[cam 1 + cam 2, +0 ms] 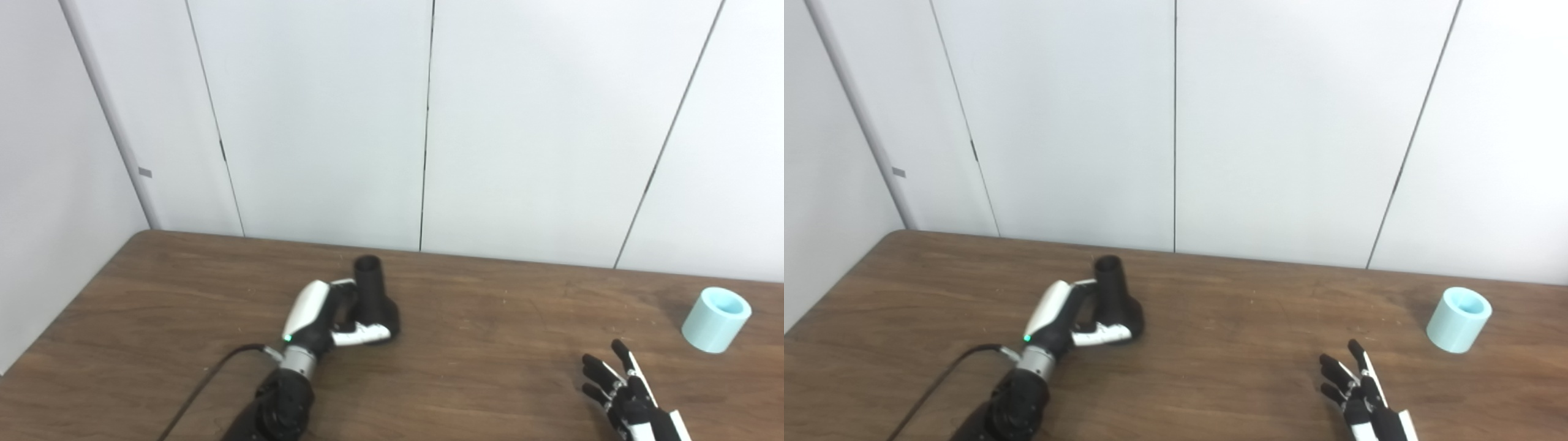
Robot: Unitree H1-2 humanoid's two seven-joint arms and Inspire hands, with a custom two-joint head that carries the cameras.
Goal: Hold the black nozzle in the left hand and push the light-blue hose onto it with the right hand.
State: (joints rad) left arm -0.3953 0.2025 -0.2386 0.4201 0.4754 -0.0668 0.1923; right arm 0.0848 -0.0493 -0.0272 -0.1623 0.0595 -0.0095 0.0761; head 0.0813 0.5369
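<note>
The black nozzle (371, 288) stands upright on the brown table (490, 331), left of centre, its narrow neck pointing up. My left hand (318, 315) is wrapped around it, thumb lying across the front of its wide base and fingers behind the neck. The light-blue hose (716, 318), a short open tube, stands tilted on the table at the far right with nothing touching it. My right hand (621, 392) is open near the bottom right edge, fingers spread and pointing away from me, a little left of and nearer than the hose.
White wall panels (429, 122) rise straight from the table's far edge, and a side wall (55, 184) closes in on the left. A black cable (208, 380) runs along my left forearm over the table.
</note>
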